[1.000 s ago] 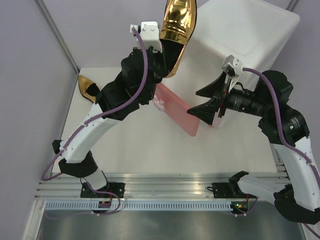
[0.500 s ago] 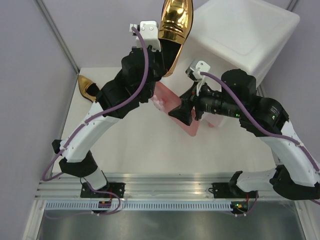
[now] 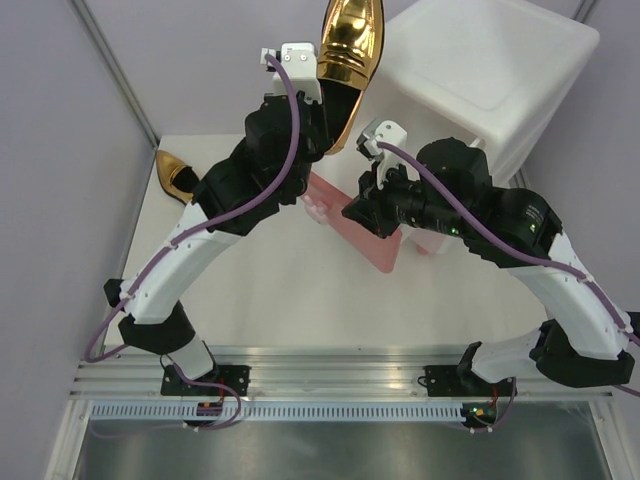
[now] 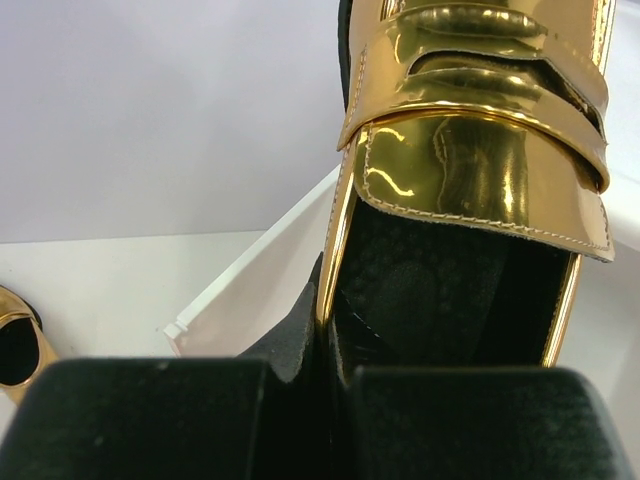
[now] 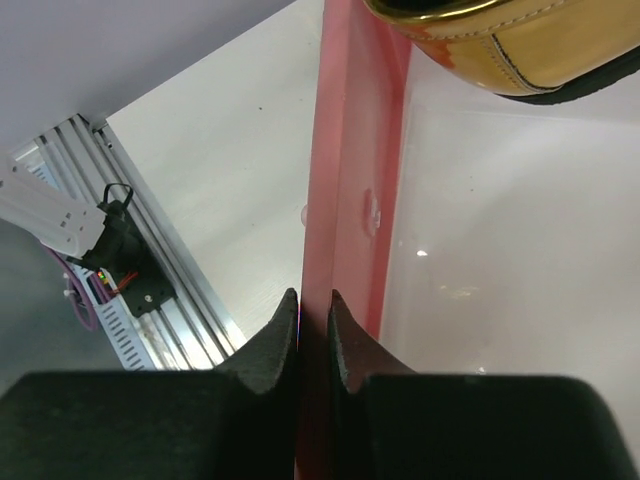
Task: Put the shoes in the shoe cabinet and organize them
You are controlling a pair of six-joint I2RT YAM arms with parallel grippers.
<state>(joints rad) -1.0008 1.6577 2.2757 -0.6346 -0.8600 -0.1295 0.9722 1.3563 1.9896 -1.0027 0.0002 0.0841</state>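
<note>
Cabinet (image 3: pixel 490 70) stands far right, its pink drawer front (image 5: pixel 345 150) pulled out, top edge pinched tight in the right gripper (image 5: pixel 313 300). The left gripper (image 4: pixel 325 345) clamps a gold shoe (image 4: pixel 480 170) by its rim (toe pointing away) over the drawer. Another gold shoe (image 3: pixel 175 175) lies far left.

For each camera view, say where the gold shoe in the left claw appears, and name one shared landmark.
Top external: gold shoe, top centre.
Left wrist: gold shoe fills the upper right.
Right wrist: gold shoe, top right corner.
Shared landmark: pink drawer front, seen from top external and right wrist.
</note>
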